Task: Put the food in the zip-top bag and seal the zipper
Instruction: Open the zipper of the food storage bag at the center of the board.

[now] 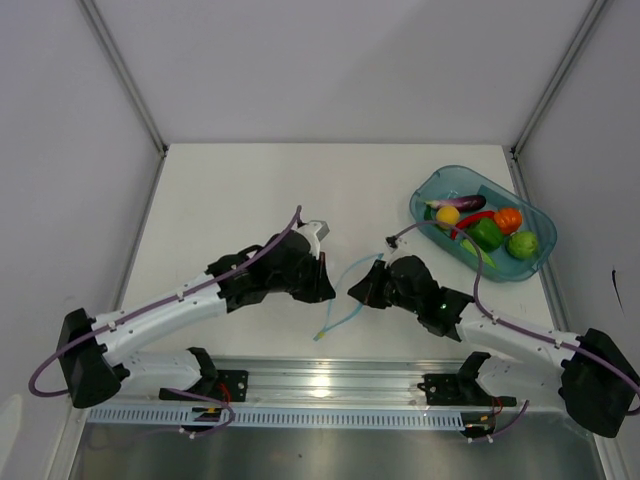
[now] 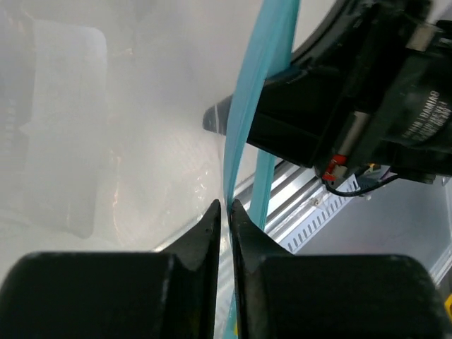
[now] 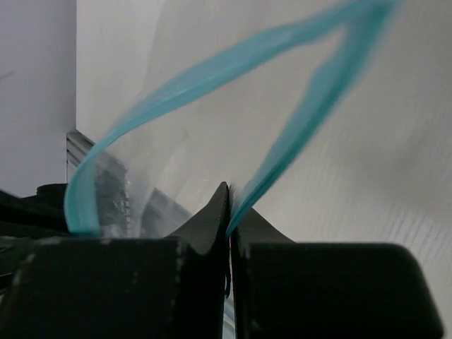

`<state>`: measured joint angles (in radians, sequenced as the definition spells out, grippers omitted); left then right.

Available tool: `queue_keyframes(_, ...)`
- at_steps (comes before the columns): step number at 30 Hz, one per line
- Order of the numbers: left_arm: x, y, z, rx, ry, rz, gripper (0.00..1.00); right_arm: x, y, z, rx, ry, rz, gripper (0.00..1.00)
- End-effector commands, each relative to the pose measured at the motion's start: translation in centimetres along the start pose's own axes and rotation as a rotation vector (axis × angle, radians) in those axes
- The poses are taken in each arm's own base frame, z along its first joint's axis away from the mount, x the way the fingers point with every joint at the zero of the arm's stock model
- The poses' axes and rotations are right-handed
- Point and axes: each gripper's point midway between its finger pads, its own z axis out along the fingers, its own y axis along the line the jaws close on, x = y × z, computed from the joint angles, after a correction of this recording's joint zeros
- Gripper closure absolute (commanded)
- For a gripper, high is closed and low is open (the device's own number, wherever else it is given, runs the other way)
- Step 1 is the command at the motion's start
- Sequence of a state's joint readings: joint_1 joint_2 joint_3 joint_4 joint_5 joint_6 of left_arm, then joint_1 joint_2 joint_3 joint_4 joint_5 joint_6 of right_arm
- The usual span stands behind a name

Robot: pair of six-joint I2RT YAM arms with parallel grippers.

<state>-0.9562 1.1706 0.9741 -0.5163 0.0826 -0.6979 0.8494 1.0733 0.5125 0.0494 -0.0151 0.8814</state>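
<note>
At table (image 1: 230, 200) centre: left gripper (image 2: 227, 206), right gripper (image 3: 228, 192) each pinching zipper (image 2: 263, 85); label (image 2: 424, 116) print unreadable.

Only print: small white lettering (image 2: 424, 116) on black housing (image 2: 381, 78) at upper right of left wrist view. Runs at slant, blurred, no word or number legible. Top and right wrist views: nothing readable.

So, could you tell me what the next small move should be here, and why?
Probably release the right end effector and reach for the toy food, while the left end effector holds on. Both pinch the zipper of the bag, its mouth is looped open, and all food lies in the tray.
</note>
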Motion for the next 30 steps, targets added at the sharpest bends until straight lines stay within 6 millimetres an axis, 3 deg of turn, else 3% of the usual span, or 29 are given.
queue_keyframes(1,0.4,1.0,0.2,-0.075,-0.003,0.02,0.87,-2.0,2.7,-1.0,-0.011,-0.064,-0.04,1.0)
queue_keyframes(2,0.1,1.6,0.3,-0.108,-0.019,0.026,0.78,-1.7,3.2,-1.1,-0.016,-0.053,-0.045,1.0)
queue_keyframes(8,-0.3,1.1,0.5,-0.143,-0.034,0.056,0.48,-1.4,4.6,-1.2,-0.002,-0.052,-0.053,1.0)
queue_keyframes(11,-0.3,1.3,0.5,-0.165,-0.031,0.067,0.47,-1.2,4.9,-1.2,-0.005,-0.047,-0.055,1.0)
queue_keyframes(13,-0.3,1.6,0.5,-0.184,-0.031,0.074,0.51,-1.1,4.8,-1.3,-0.002,-0.048,-0.057,1.0)
queue_keyframes(16,-0.4,2.1,0.2,-0.21,-0.037,0.08,0.99,-1.5,4.1,-1.8,0.036,-0.064,-0.075,1.0)
queue_keyframes(19,-1.1,2.4,-0.6,-0.238,-0.064,0.073,0.99,-2.3,1.1,-2.4,0.17,-0.076,-0.121,0.99)
queue_keyframes(23,-3.7,1.6,-2.3,-0.261,-0.132,0.054,0.99,-2.8,-3.4,-3.6,0.339,-0.05,-0.162,0.99)
queue_keyframes(30,-4.0,0.4,-1.9,-0.232,-0.099,0.062,0.99,-3.6,-6.1,-4.7,0.366,-0.044,-0.164,0.98)
